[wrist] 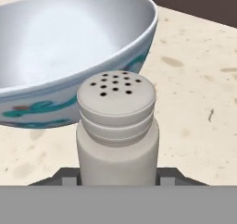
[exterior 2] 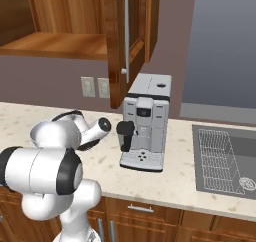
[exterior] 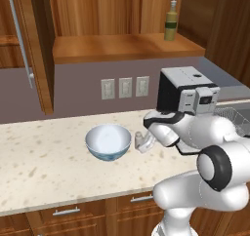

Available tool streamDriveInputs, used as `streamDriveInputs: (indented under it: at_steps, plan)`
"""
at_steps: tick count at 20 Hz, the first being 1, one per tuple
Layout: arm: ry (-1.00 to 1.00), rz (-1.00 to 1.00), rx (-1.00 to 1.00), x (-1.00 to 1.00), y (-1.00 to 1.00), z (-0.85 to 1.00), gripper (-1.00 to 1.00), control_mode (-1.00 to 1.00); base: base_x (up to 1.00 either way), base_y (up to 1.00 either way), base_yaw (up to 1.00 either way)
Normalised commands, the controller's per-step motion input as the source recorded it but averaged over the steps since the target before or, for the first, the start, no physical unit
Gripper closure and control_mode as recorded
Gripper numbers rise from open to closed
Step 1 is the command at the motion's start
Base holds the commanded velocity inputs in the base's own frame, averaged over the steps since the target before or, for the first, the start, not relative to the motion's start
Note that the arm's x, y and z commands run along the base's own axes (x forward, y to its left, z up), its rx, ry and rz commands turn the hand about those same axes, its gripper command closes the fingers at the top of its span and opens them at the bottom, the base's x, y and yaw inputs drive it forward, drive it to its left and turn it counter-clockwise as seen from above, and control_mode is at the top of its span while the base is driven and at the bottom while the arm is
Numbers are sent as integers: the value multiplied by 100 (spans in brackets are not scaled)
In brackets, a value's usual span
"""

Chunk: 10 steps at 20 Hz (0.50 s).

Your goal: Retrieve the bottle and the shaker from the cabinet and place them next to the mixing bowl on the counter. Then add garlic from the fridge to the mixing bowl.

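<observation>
Clamped on the shaker (wrist: 117, 126), low at centre of the hand view: the gripper (exterior: 144, 143), jaws pressed to the sides of its lower body. Just right of the mixing bowl (exterior: 108, 141) at mid-frame in the left base view, on or just above the counter (exterior: 44, 171). Likely light, rigid and smooth, so probably slippery; best held around the straight body below the ribbed cap. At upper right, on the open cabinet (exterior: 122, 47) shelf, the bottle (exterior: 170, 21). No readable labels or writing.

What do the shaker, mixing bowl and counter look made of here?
Shaker: matte off-white, plastic or ceramic, ribbed perforated cap. Mixing bowl: glazed ceramic by its look, smooth white inside, blue pattern outside. Counter: beige speckled stone, dull finish.
</observation>
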Motion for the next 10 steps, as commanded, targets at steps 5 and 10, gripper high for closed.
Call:
streamDriveInputs:
  at_steps: [5,10]
  plan:
    - [0,0,0,16,13,-7,100,-100,0,0,0]
    - [0,0,0,1,0,-29,100,-100,0,0,0]
